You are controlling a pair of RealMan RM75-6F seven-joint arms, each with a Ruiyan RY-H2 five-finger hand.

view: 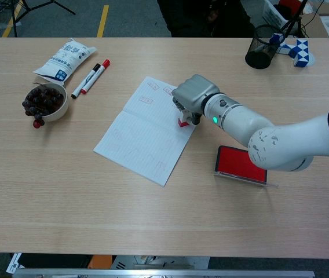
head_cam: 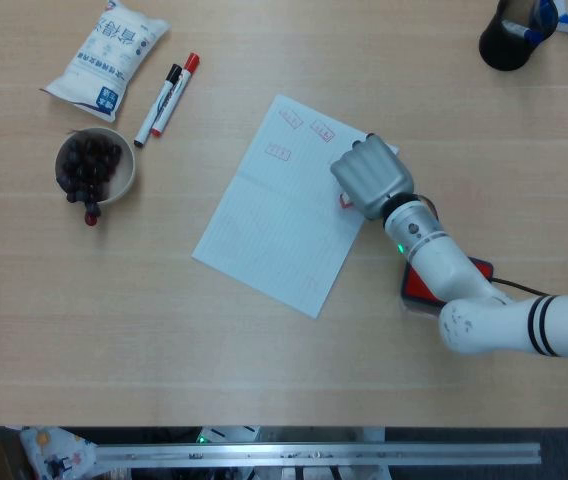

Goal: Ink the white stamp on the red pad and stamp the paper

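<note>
My right hand (head_cam: 370, 177) (view: 192, 96) grips the white stamp (view: 184, 119), whose red base presses down on the right edge of the white paper (head_cam: 279, 208) (view: 143, 132). From the head view the hand covers most of the stamp; only a sliver of red (head_cam: 345, 201) shows under it. The paper carries three red stamp marks (head_cam: 305, 126) near its far corner. The red ink pad (view: 241, 164) (head_cam: 427, 285) lies open to the right of the paper, partly under my forearm in the head view. No left hand shows in either view.
A bowl of dark grapes (head_cam: 93, 166) sits at the left, with two markers (head_cam: 167, 98) and a white snack bag (head_cam: 107, 54) behind it. A black mesh pen cup (view: 261, 53) and a blue-white puzzle toy (view: 296, 50) stand at the far right.
</note>
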